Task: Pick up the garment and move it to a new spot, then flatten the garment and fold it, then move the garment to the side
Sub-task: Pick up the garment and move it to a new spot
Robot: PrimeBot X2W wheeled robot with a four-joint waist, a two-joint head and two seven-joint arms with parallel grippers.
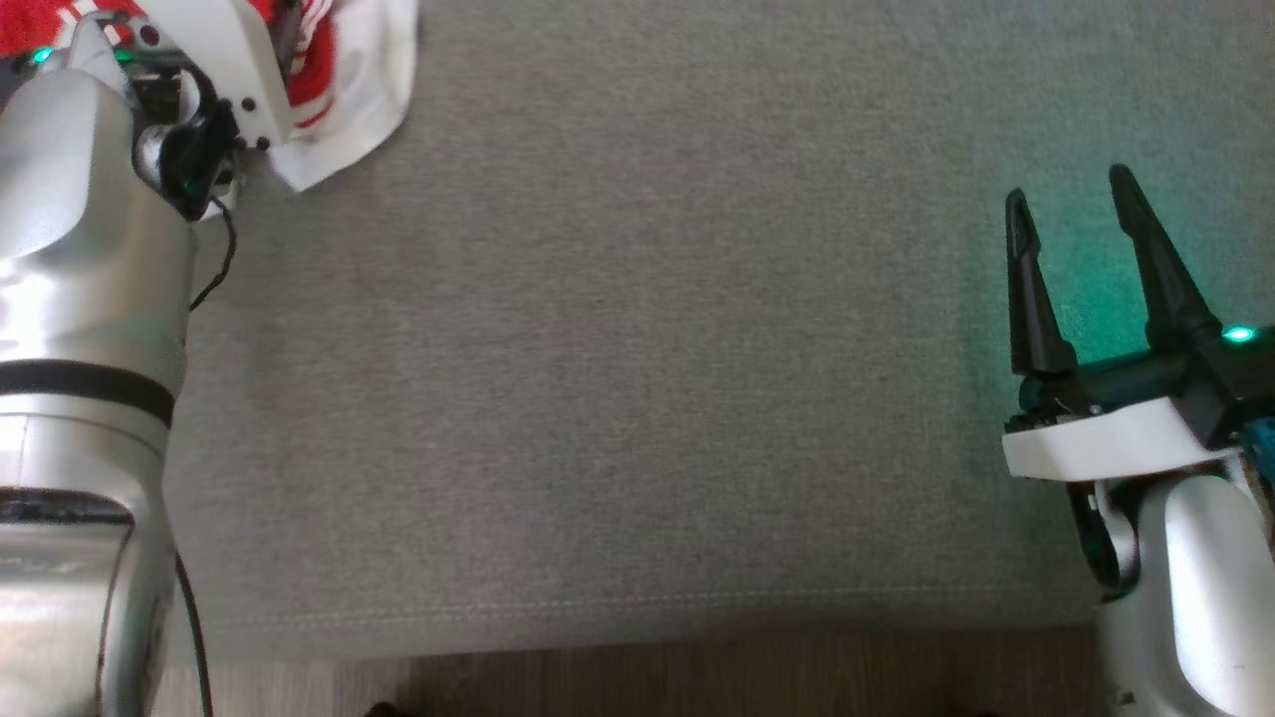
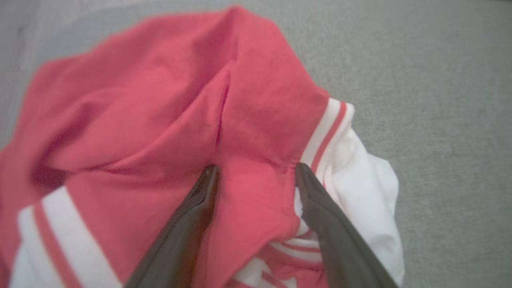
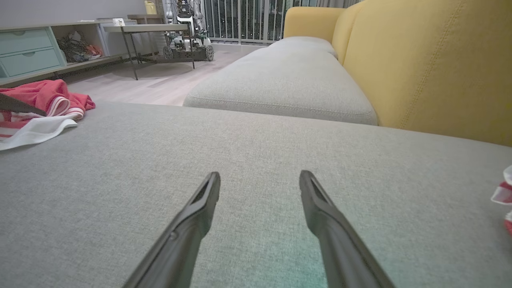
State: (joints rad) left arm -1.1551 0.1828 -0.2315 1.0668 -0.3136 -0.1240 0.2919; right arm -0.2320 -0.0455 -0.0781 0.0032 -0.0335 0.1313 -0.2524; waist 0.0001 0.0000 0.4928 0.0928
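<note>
Left wrist view: garment (image 2: pixel 160 120) crumpled, red, white-striped trim, white bit underneath, heaped at far-left part of grey cushion (image 1: pixel 637 398). Left gripper (image 2: pixel 256 172) spread wide right over it. Right gripper (image 1: pixel 1068 184) wide too, above cushion's right side.

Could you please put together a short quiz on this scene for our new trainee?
1. True or false: the left gripper is shut tight on the crumpled red garment with white striped trim.
2. What lies under the open right gripper? A) bare grey fabric cushion B) the garment C) a wooden tray
3. Fill in: the sofa's padded backrest is ____ in colour.
Key: 1 false, its jaws stand open over the garment; 2 A; 3 yellow.
</note>
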